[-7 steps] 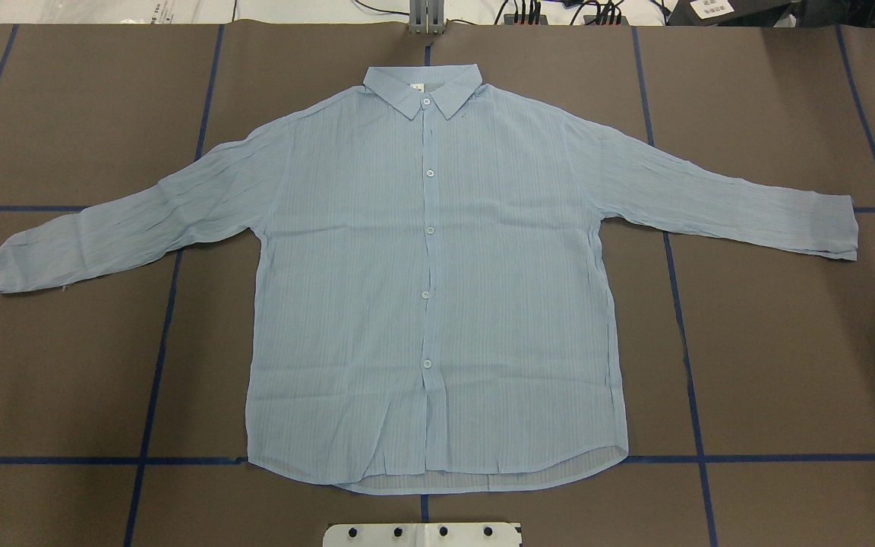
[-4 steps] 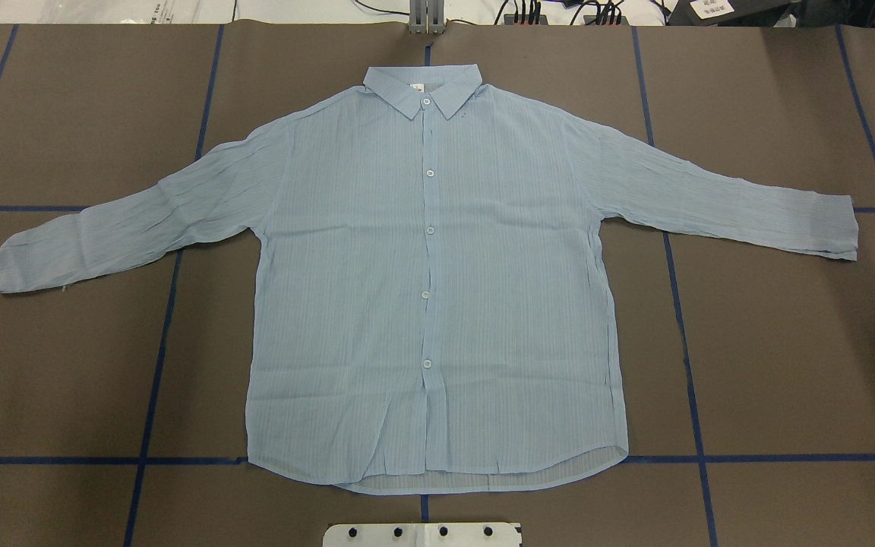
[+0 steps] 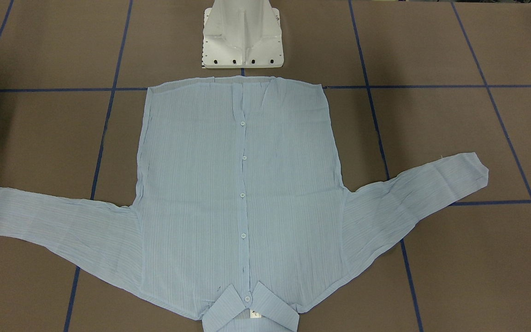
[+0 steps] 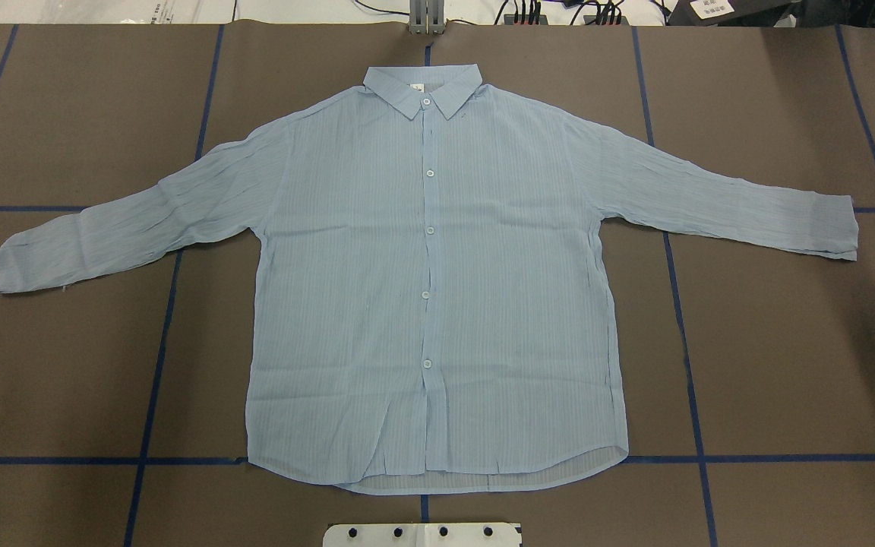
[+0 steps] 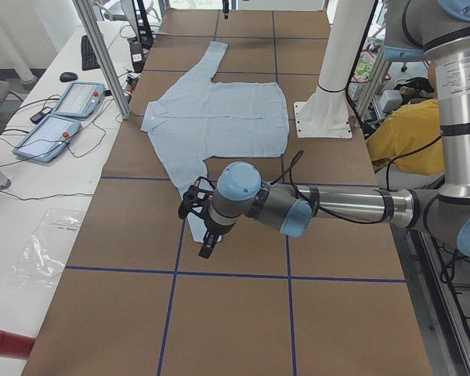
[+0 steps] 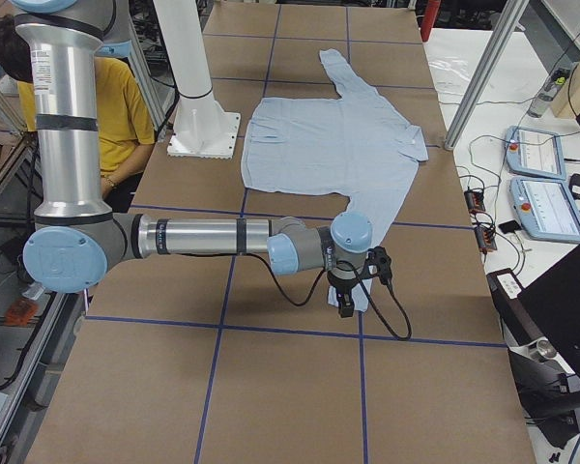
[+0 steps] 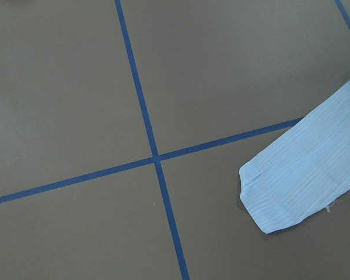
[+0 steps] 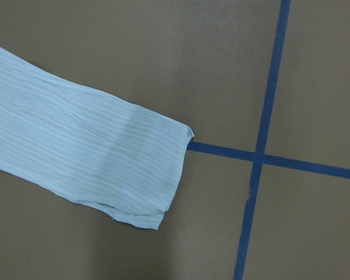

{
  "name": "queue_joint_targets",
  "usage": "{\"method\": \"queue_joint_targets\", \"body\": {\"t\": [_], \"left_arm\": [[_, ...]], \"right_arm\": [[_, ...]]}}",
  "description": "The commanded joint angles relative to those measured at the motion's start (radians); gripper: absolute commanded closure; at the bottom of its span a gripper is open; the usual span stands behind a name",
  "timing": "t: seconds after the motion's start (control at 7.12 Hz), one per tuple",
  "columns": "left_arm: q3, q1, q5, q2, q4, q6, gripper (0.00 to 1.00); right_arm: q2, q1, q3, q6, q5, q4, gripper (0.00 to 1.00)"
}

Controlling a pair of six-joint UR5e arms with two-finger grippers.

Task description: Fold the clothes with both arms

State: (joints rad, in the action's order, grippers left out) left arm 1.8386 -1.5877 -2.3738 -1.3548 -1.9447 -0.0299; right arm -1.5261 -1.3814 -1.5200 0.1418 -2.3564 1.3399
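The light blue striped shirt (image 4: 437, 289) lies flat and buttoned on the brown table, collar at the far side, both sleeves spread outward (image 3: 242, 193). In the exterior left view my left gripper (image 5: 204, 229) hangs over the end of the near sleeve; it is open. In the exterior right view my right gripper (image 6: 352, 290) hovers over the other sleeve's cuff, and it is open too. The left wrist view shows one cuff (image 7: 303, 181) at lower right. The right wrist view shows the other cuff (image 8: 105, 169) at left. No fingers appear in either wrist view.
The white pedestal base (image 4: 422, 534) stands at the near edge by the hem. Blue tape lines (image 4: 156, 365) cross the table. A person in yellow (image 5: 399, 133) sits behind the robot. Teach pendants (image 6: 541, 184) and an aluminium post (image 5: 102, 55) stand along the far side.
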Motion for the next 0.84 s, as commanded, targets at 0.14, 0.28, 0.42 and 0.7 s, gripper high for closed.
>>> {"method": "queue_joint_targets", "body": {"t": [0.14, 0.28, 0.42, 0.7], "left_arm": [[0.008, -0.002, -0.001, 0.000, 0.000, -0.001, 0.01], [0.008, -0.002, -0.001, 0.000, 0.000, -0.001, 0.01], [0.008, -0.002, -0.001, 0.000, 0.000, -0.001, 0.01], [0.002, -0.002, -0.001, 0.000, 0.000, 0.001, 0.01]], "right_arm": [[0.147, 0.080, 0.286, 0.273, 0.009, -0.221, 0.14], [0.185, 0.085, 0.357, 0.297, 0.011, -0.255, 0.15], [0.201, 0.111, 0.374, 0.347, 0.013, -0.255, 0.14], [0.202, 0.130, 0.377, 0.358, 0.014, -0.255, 0.15]]}}
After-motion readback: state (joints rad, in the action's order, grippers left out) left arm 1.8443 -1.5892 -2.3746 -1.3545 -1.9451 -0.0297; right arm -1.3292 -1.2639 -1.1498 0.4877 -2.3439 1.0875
